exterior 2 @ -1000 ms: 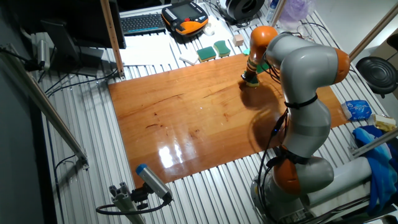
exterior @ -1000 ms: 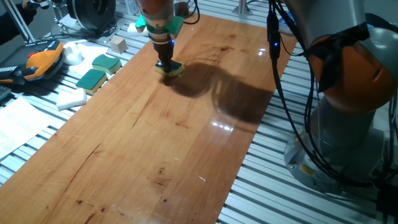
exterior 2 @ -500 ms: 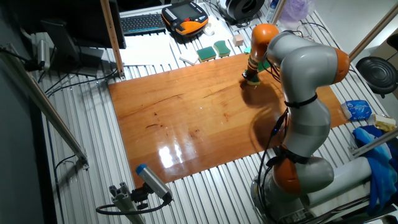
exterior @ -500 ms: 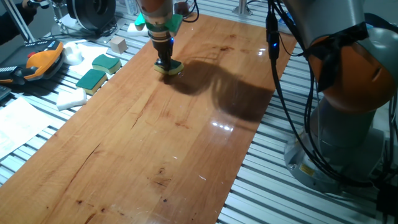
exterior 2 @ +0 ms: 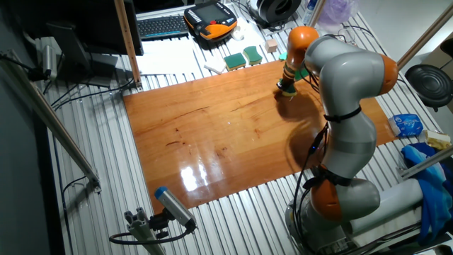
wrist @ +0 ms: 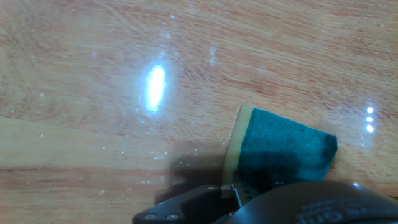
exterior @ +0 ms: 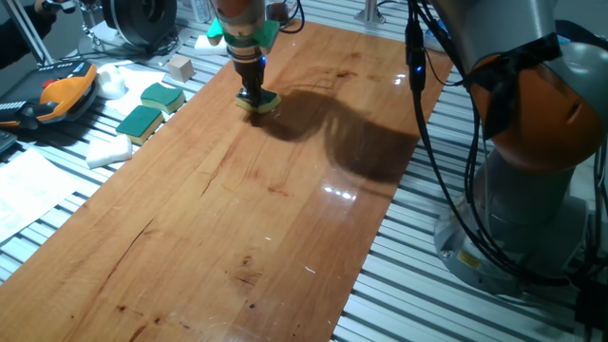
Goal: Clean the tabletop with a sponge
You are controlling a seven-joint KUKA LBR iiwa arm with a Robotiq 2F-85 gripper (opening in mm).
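The tabletop (exterior: pixel 237 209) is a long glossy reddish-brown board; it also shows in the other fixed view (exterior 2: pixel 212 134) and fills the hand view (wrist: pixel 124 74). My gripper (exterior: pixel 253 96) points straight down near the board's far end and is shut on the sponge (exterior: pixel 259 104), a teal-topped block with a yellow base pressed flat on the wood. In the other fixed view the gripper (exterior 2: pixel 287 85) stands on the sponge (exterior 2: pixel 287 90) near the board's far edge. The hand view shows the sponge (wrist: pixel 280 149) under the fingers.
Two spare green-and-yellow sponges (exterior: pixel 150 109) and a white foam block (exterior: pixel 108 150) lie on the aluminium slats left of the board. An orange pendant (exterior: pixel 52 95) lies further left, and a small wooden cube (exterior: pixel 179 67) just beyond the spare sponges. The robot base (exterior: pixel 532 190) stands on the right.
The gripper and sponge have slid a little toward the far end of the board; the sponge stays flat on the wood.
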